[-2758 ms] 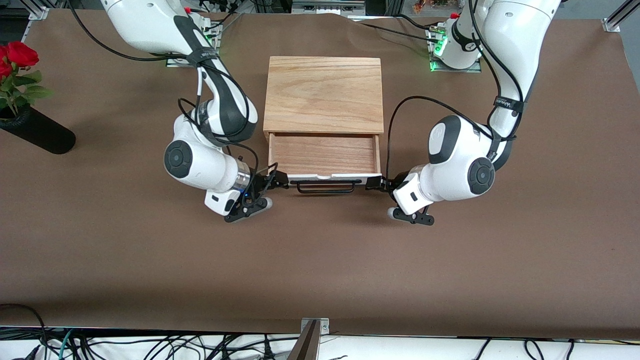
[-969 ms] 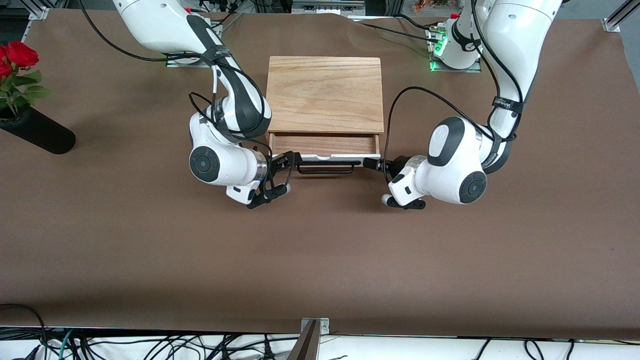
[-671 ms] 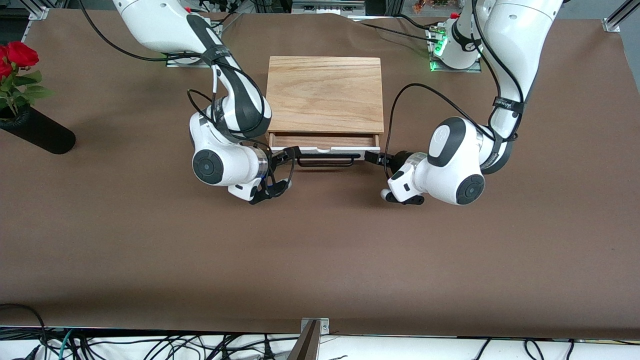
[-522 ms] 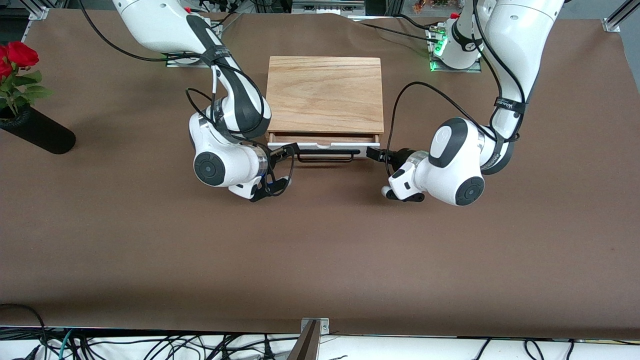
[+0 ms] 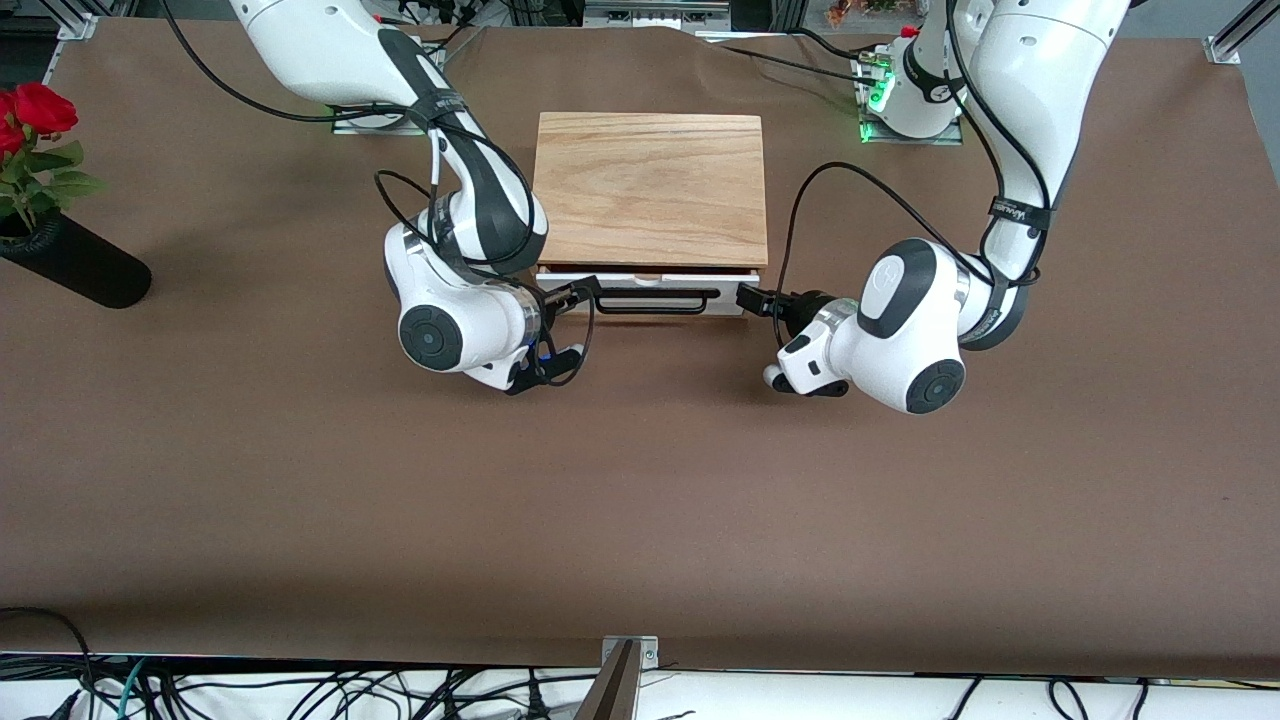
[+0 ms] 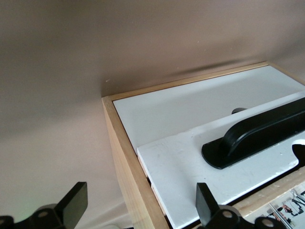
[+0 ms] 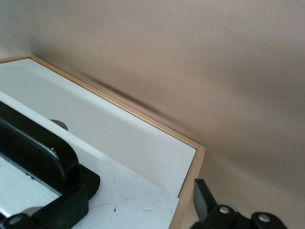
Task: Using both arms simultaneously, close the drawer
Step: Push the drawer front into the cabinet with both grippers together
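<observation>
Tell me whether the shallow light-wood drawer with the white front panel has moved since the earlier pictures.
Yes. The drawer has slid into the wooden box casing; only a thin strip of it shows now.

The drawer [image 5: 648, 297] sits almost fully inside the casing [image 5: 650, 188], 1 tool at each end.

The brown table [image 5: 640, 500] carries a wooden box casing [image 5: 650, 190] midway between the two arms' ends, and a black vase [image 5: 75, 262] of red roses at the right arm's end.

Grainy wood casing [image 5: 650, 185] (matt white drawer [image 5: 640, 303] front).
</observation>
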Tool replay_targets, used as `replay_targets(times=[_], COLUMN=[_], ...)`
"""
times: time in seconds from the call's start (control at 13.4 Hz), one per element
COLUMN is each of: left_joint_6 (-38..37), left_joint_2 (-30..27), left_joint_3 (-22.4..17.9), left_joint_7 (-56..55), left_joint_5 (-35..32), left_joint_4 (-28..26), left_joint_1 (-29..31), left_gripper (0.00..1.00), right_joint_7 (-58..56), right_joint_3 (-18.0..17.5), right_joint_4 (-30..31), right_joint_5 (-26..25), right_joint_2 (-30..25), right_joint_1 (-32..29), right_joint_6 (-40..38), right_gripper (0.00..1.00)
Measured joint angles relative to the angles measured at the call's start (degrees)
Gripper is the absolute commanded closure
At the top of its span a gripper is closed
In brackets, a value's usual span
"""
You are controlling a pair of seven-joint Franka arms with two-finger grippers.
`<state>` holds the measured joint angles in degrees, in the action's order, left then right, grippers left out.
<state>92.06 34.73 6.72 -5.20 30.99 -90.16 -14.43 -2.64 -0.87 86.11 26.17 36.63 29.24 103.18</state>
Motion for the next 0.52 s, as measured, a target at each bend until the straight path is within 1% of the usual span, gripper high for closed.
replay_targets(times=[0.22,0.52], left_joint_6=[-0.64,-2.11], left_joint_2=[0.15,0.61], left_joint_3=[0.00,0.00], left_joint_7=[0.00,0.00], left_joint_5=[0.00,0.00], left_joint_4=[0.00,-0.09], left_joint_1=[0.01,0.04], left_gripper=[0.00,0.00], right_joint_7=[0.01,0.17], right_joint_3=[0.00,-0.01], right_joint_4=[0.20,0.21], right_joint_5=[-0.02,-0.02], right_joint_2=[0.06,0.26], right_joint_1=[0.66,1.18], right_joint_6=[-0.47,-2.97], right_gripper=[0.00,0.00])
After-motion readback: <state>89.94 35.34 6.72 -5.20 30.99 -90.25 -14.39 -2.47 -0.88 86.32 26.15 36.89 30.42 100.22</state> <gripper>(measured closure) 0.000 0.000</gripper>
